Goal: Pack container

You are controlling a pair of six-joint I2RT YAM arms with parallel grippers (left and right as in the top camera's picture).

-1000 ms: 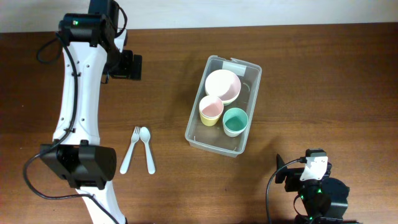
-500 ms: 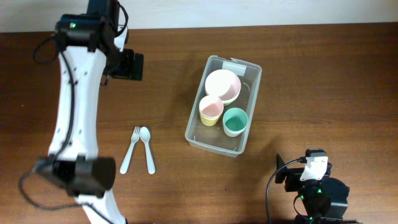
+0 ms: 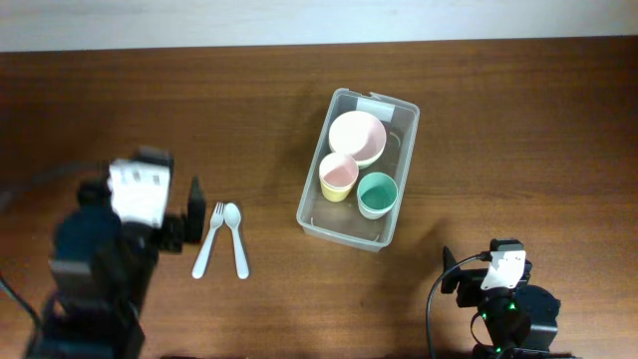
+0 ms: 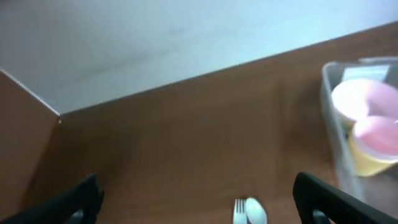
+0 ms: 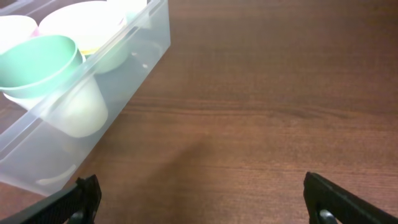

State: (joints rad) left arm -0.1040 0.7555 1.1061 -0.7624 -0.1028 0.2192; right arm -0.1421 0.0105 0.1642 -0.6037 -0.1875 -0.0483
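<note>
The clear container (image 3: pixel 311 215) sits right of the table's middle, with a white label at its far end. It holds a pink bowl (image 3: pixel 357 137), a yellow cup with a pink inside (image 3: pixel 339 176) and a green cup (image 3: pixel 378 193). A white fork (image 3: pixel 207 242) and spoon (image 3: pixel 235 237) lie side by side on the table to its left. My left gripper (image 3: pixel 192 217) is open and empty just left of the fork. In the left wrist view the fork and spoon (image 4: pixel 247 211) lie between its fingers. My right gripper (image 5: pixel 199 202) is open and empty at the front right, near the container (image 5: pixel 74 118).
A pale wall strip (image 3: pixel 299 20) runs along the table's far edge. The right arm's base (image 3: pixel 503 299) sits at the front right corner. The left arm's body (image 3: pixel 95 269) covers the front left of the table.
The left arm has swung from the far left of the table down to the front left, and its gripper is now beside the fork and spoon. The right arm has not moved.
</note>
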